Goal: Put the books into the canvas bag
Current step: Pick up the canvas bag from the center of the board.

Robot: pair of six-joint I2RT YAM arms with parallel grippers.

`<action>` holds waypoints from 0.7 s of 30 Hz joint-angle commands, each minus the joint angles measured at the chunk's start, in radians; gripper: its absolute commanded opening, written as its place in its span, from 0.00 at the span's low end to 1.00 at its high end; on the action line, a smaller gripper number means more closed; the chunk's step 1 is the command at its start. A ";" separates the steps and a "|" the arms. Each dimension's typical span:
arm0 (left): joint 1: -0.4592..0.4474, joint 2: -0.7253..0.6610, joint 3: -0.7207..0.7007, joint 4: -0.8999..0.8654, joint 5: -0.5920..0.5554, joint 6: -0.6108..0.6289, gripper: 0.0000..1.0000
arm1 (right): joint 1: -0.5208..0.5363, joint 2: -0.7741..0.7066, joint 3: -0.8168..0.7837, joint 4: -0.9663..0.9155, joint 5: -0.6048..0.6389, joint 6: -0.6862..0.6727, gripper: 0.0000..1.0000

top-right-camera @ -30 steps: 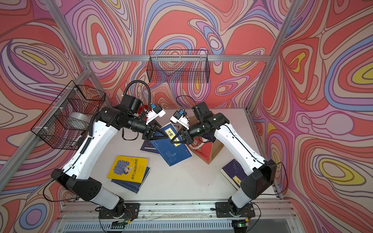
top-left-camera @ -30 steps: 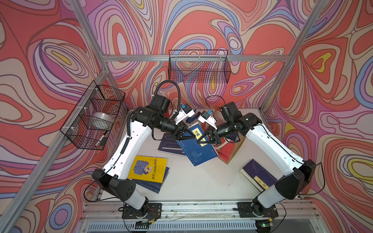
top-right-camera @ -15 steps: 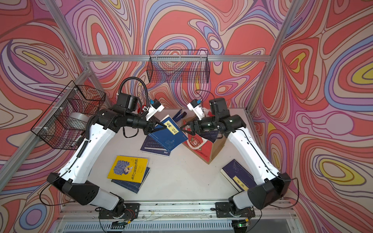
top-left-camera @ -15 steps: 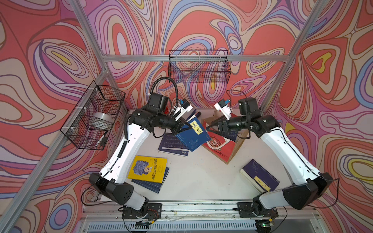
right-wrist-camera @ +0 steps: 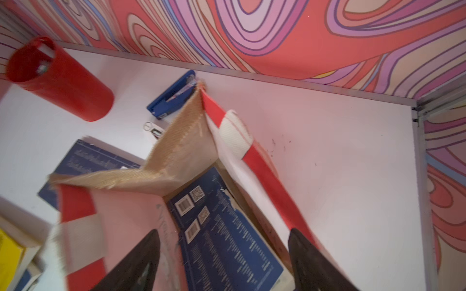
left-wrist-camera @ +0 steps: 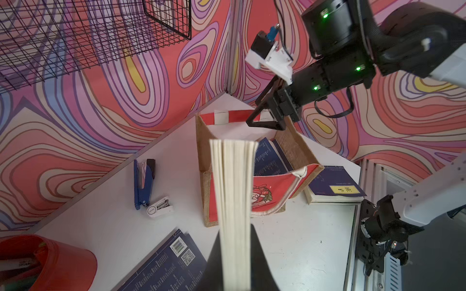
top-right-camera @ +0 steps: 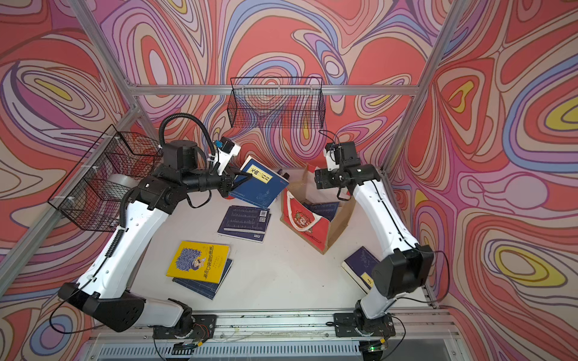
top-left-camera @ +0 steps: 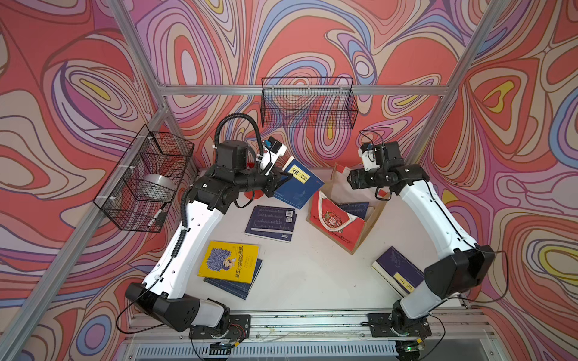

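A white worktop (top-left-camera: 312, 287) is sitting inside an aluminium-framed booth whose walls are swirling with red, pink, purple and cream bands. Two black wire baskets are hanging there: a back basket (top-left-camera: 308, 106) on the rear wall and a side basket (top-left-camera: 147, 178) by the left arm (top-left-camera: 194, 237).

The canvas bag (top-left-camera: 341, 222) is standing open toward the back of the worktop, beneath the wrist of the right arm (top-left-camera: 438, 215). A bagged book (right-wrist-camera: 227, 234) is already leaning inside it. The left jaws are clamping tight on a lifted book (top-left-camera: 297, 184), navy with a yellow label. They are holding it tilted in the air just beside the bag. The right jaws are standing wide apart over the bag's mouth, gripping nothing.

A face-down book (top-left-camera: 271, 222) is lying near the bag. Nearer the arm bases, a yellow book (top-left-camera: 230, 261) is resting on a bottom book (top-left-camera: 240, 287).

The right arm's elbow is covering part of a labelled book (top-left-camera: 397, 268). In both top views the left arm is hiding most of the red pen cup (left-wrist-camera: 50, 262). The blue stapler (left-wrist-camera: 143, 181) is showing clearly only in the wrist views. A grey round object (top-left-camera: 158, 183) in the side basket is hard to identify. The right wrist view is smeared by blur. In the left wrist view the lifted book's page edge is blocking part of the bag. I cannot tell whether the right jaws are touching the bag's rim.
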 commanded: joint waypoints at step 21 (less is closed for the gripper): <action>0.060 -0.079 -0.135 0.322 0.183 -0.262 0.00 | -0.078 0.116 0.124 -0.106 -0.200 -0.216 0.00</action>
